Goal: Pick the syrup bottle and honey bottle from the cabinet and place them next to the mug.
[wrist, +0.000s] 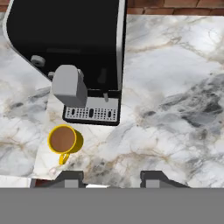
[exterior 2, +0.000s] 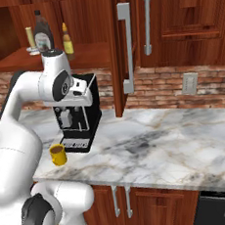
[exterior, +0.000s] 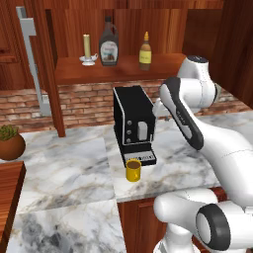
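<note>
The large dark syrup bottle point(exterior: 108, 43) point(exterior 2: 42, 33) and the slim amber honey bottle point(exterior: 145, 53) point(exterior 2: 67, 40) stand upright on the cabinet shelf point(exterior: 99, 73) point(exterior 2: 18, 60), the honey bottle to the syrup's right. On the marble counter, just in front of the coffee machine, sits the yellow mug point(exterior: 133, 170) point(exterior 2: 58, 154) point(wrist: 64, 140), brown inside. My gripper point(wrist: 113, 177) points down at the counter to the mug's right, well below the shelf; its fingers stand apart with nothing between them.
A black coffee machine point(exterior: 131, 121) point(exterior 2: 78, 120) point(wrist: 70, 39) stands under the shelf, close beside my hand. A cream candle point(exterior: 87, 49) is left of the syrup bottle. An open cabinet door point(exterior 2: 126, 49) hangs to the right. A potted plant point(exterior: 10, 143) sits far left.
</note>
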